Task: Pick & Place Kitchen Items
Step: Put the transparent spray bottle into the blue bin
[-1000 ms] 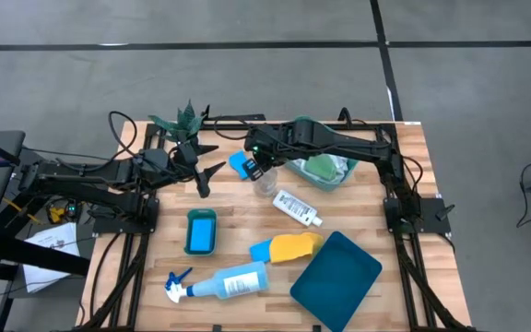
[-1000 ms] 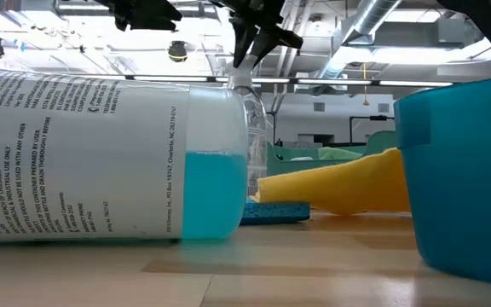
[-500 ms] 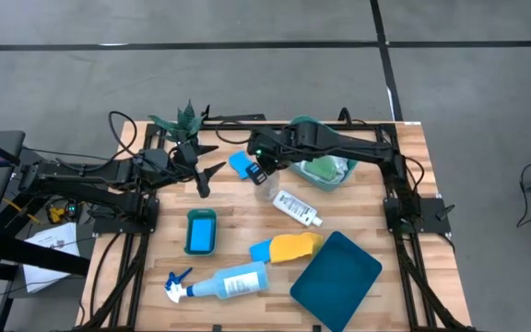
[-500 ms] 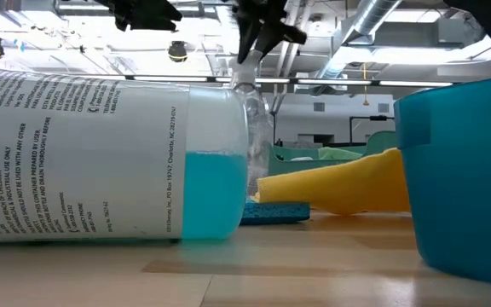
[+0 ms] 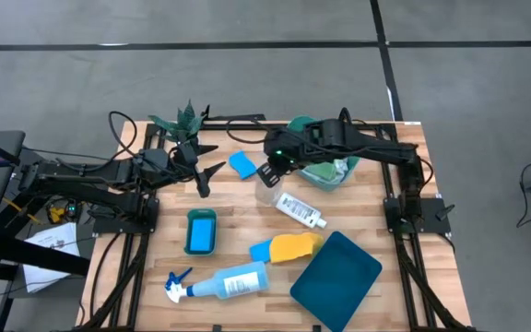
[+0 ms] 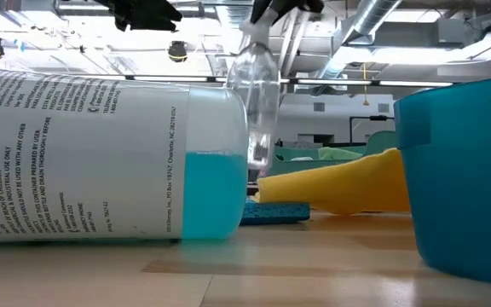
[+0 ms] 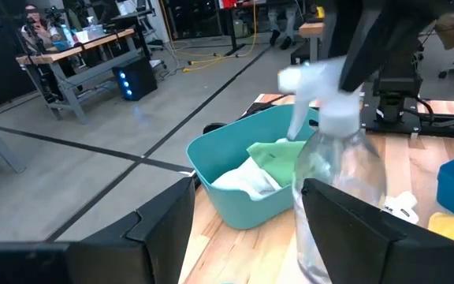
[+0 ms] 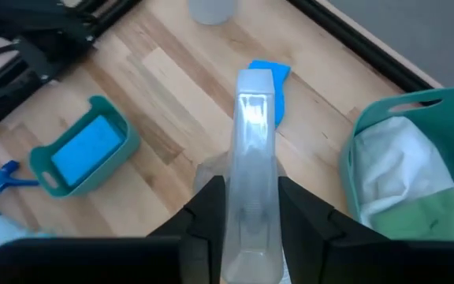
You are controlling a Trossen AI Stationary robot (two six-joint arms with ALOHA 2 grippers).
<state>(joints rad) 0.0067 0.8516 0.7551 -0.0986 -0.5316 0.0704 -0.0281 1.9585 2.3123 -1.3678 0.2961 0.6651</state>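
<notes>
A clear plastic spray bottle [image 6: 258, 98] with a white trigger head [image 7: 314, 83] hangs under my right gripper [image 5: 268, 172], which is shut on it near the table's middle, left of the teal tub [image 5: 332, 181]. The tub holds green and white cloths [image 8: 404, 185]. My left gripper [image 5: 206, 177] is open and empty at the far left, by the potted plant [image 5: 184, 120]. A small white bottle [image 5: 298, 208] lies on its side. A pale-blue spray bottle [image 5: 221, 282] lies near the front edge. A yellow cloth [image 5: 295, 245] lies over a blue sponge [image 5: 262, 251]. My right gripper pinches the clear bottle's white trigger head [image 8: 252, 126] between its two fingers [image 8: 211, 207]. The fingers come from above, pointing down. The bottle hangs below them, slightly tilted and raised; its base shows just right of the pale-blue spray bottle in the low view.
A loose blue sponge [image 5: 241, 164] lies left of the gripper. A small teal tray with a blue sponge [image 5: 200, 231] sits at the left middle. A dark teal lid [image 5: 336, 279] lies at the front right.
My right gripper has gone up and a little toward the table's right edge with the clear spray bottle. The bottle has risen from where it stood and now hangs higher, slightly tilted.
</notes>
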